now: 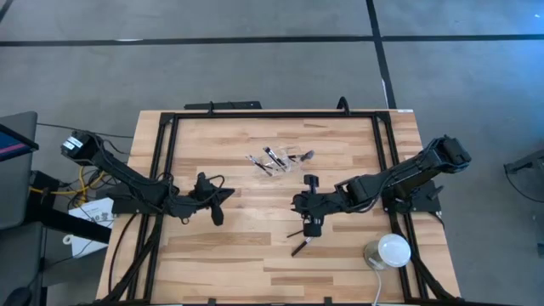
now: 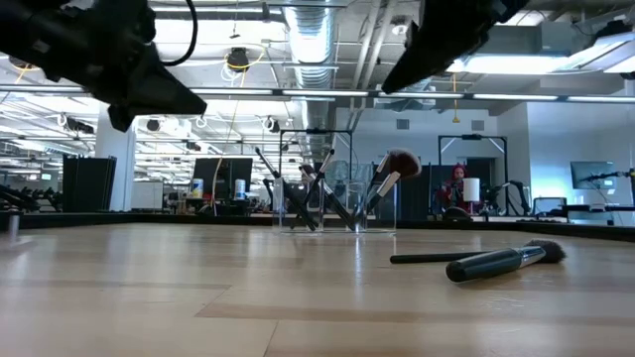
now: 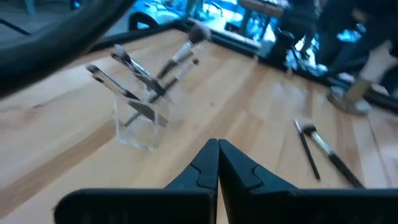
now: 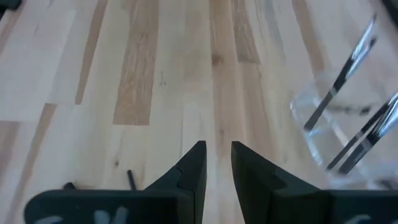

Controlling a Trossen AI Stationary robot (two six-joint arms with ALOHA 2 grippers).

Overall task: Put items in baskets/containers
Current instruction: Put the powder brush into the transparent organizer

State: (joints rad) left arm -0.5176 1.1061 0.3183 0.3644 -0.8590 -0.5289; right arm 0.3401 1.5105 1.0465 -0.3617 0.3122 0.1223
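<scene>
The clear container stands toward the table's far side with several makeup brushes leaning in it; the left wrist view shows the container too. Two more brushes lie flat on the wood nearer the front: a thick one and a thin one. My right gripper hovers above the table between the container and these two brushes, with its fingers slightly apart and nothing between them. My left gripper hangs over the table's left half, its fingers shut and holding nothing.
A white dome-shaped object sits near the table's front right corner. A black frame runs around the tabletop. Bare wood lies to the left of and in front of the loose brushes.
</scene>
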